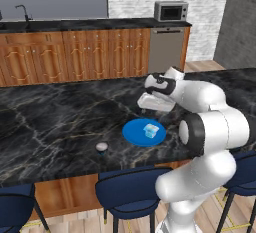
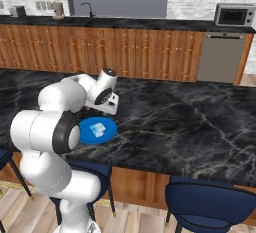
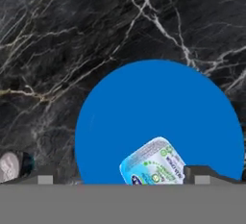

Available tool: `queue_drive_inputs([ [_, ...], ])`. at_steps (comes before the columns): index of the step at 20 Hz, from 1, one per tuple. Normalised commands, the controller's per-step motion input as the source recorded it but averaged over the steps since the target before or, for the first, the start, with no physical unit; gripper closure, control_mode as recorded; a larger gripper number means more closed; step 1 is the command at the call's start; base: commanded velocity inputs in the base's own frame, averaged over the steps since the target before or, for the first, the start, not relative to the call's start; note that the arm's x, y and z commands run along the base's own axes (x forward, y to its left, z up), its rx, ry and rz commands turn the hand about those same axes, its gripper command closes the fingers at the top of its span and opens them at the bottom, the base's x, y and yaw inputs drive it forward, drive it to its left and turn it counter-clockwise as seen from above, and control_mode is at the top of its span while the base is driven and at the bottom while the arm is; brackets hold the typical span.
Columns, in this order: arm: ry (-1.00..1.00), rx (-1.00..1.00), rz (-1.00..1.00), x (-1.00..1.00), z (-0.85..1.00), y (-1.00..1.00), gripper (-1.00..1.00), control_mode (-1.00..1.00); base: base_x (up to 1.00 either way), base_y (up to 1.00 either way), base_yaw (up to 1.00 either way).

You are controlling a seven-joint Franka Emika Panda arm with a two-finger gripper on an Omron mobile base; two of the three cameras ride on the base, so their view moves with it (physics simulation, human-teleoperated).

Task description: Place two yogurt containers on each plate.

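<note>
While the tool hangs spread wide above the blue plate, one yogurt cup sits near its middle, another cup apart on bare tabletop

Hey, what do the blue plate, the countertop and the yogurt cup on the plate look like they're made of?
Blue plate: probably glazed ceramic or plastic; uniform bright blue, smooth, no pattern.
Countertop: looks like polished black marble; pale and golden veins across a dark surface.
Yogurt cup: likely thin plastic with a printed label or foil lid; pale top with small blue and green markings.
</note>
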Motion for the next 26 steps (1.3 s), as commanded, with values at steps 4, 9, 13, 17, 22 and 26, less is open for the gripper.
queue_drive_inputs([
  [4, 0.00, -0.13, 0.03, -0.79, 0.42, 0.56, -1.00, -1.00, 0.00, 0.00, 0.00],
  [9, 0.00, -0.13, 0.07, -0.65, 0.11, 0.68, -1.00, -1.00, 0.00, 0.00, 0.00],
  [13, -0.02, -0.16, 0.11, -0.48, 0.00, 0.71, -1.00, -1.00, 0.00, 0.00, 0.00],
  [17, -0.01, -0.15, 0.13, -0.25, 0.00, 0.62, -1.00, -1.00, 0.00, 0.00, 0.00],
  [22, 0.00, -0.07, 0.10, -0.10, 0.00, 0.62, -1.00, -1.00, 0.00, 0.00, 0.00],
  [26, 0.00, 0.00, 0.08, 0.00, -0.01, 0.63, -1.00, -1.00, 0.00, 0.00, 0.00],
])
